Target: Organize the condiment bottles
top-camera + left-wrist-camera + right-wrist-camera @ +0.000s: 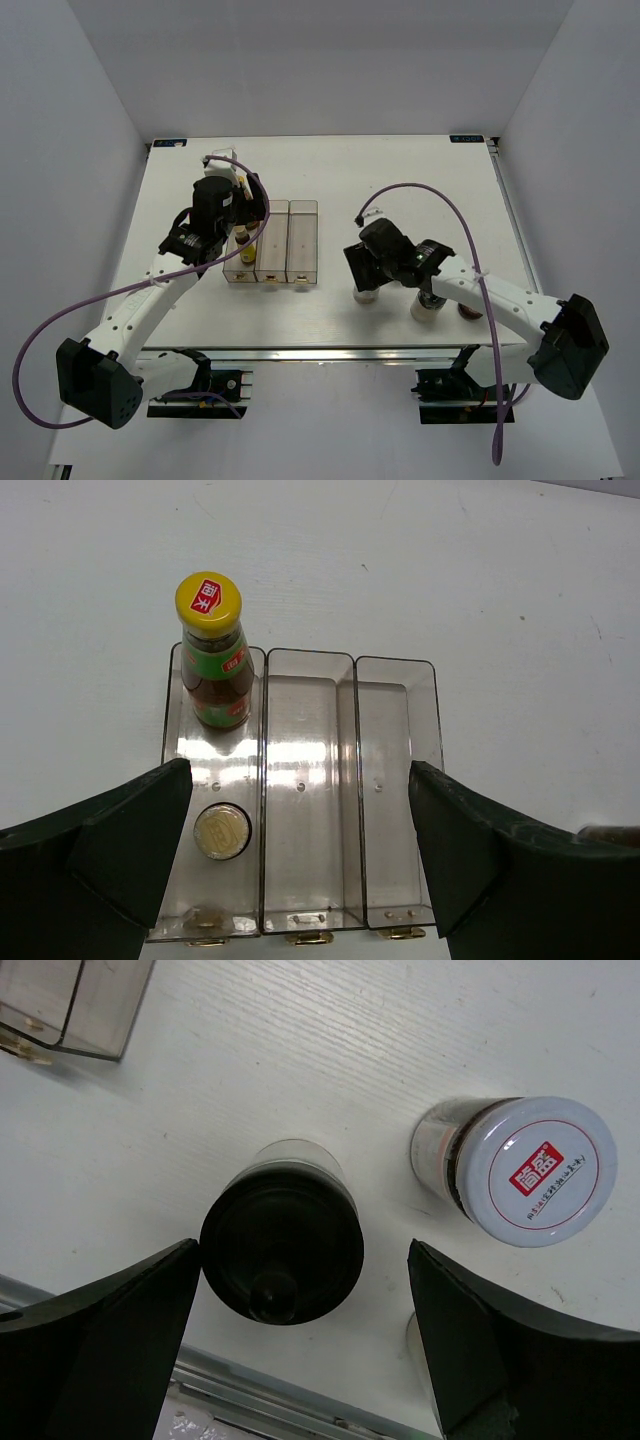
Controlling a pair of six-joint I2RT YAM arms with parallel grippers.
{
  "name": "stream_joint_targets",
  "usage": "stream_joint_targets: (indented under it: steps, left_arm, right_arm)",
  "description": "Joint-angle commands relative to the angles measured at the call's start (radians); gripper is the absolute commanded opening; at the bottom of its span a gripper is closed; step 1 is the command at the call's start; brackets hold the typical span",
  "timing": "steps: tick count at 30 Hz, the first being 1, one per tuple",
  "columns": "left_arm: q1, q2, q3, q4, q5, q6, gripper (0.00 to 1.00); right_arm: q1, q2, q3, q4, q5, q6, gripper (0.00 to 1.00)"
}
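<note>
The clear three-compartment tray (pixel 300 780) holds a slim dark-sauce bottle with a yellow cap (pixel 209 650) at the far end of its left compartment. A tiny pale-yellow-capped bottle (pixel 222 832) stands at the near end. My left gripper (pixel 300 770) is open and empty above the tray (pixel 271 245). My right gripper (pixel 303 1250) is open around a black-lidded shaker (pixel 282 1250), which stands close to the left finger (pixel 120 1340). A white-lidded jar (pixel 540 1165) stands to its right. In the top view the shaker (pixel 366 294), white jar (pixel 427 307) and a dark reddish jar (pixel 470 315) stand near the front edge.
The tray's middle and right compartments hold nothing. The table's front edge with its metal rail (pixel 260 1400) lies just in front of the shaker. A corner of the tray (pixel 70 1010) shows at the upper left of the right wrist view. White walls enclose the table.
</note>
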Motion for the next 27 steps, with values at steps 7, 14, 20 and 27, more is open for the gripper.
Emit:
stream_joint_targets:
  steps: [7, 14, 20, 27]
  left_arm:
    - [0.002, -0.016, -0.012, 0.012, -0.024, -0.006, 0.98]
    - [0.002, -0.052, -0.018, -0.004, -0.056, -0.017, 0.98]
    - [0.002, -0.071, -0.015, -0.017, -0.072, -0.026, 0.98]
    - [0.002, -0.056, 0.006, -0.045, -0.107, -0.040, 0.98]
  right_arm:
    - [0.001, 0.080, 0.011, 0.042, 0.042, 0.030, 0.87]
    - [-0.007, 0.097, 0.006, 0.014, 0.025, 0.060, 0.54]
    - [-0.006, 0.066, 0.068, 0.024, -0.001, 0.037, 0.29]
    - [-0.007, 0.181, 0.402, -0.021, 0.000, -0.031, 0.21]
